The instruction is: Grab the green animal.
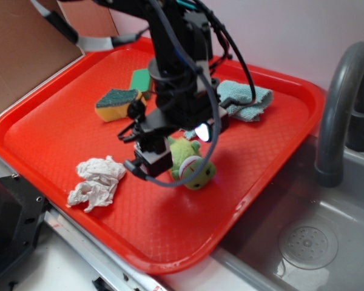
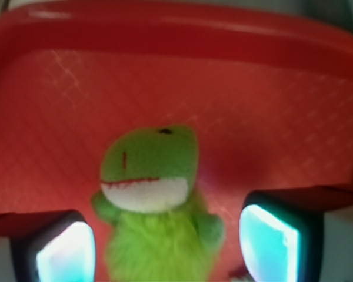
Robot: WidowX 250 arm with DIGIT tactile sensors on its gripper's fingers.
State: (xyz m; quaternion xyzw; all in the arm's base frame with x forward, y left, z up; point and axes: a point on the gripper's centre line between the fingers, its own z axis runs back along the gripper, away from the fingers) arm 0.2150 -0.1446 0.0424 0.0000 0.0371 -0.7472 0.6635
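The green animal is a lime-green plush with a darker round head and a white lower jaw. It lies on the red tray near the tray's right-front part. In the wrist view the green animal lies between my two fingers, head pointing away. My gripper is low over its body and open. The left finger pad and the right finger pad stand apart from the plush on each side, with a gap showing.
A yellow sponge with green scrub top and a green block lie at the tray's back. A teal cloth is at back right. Crumpled white paper is front left. A sink and grey faucet are to the right.
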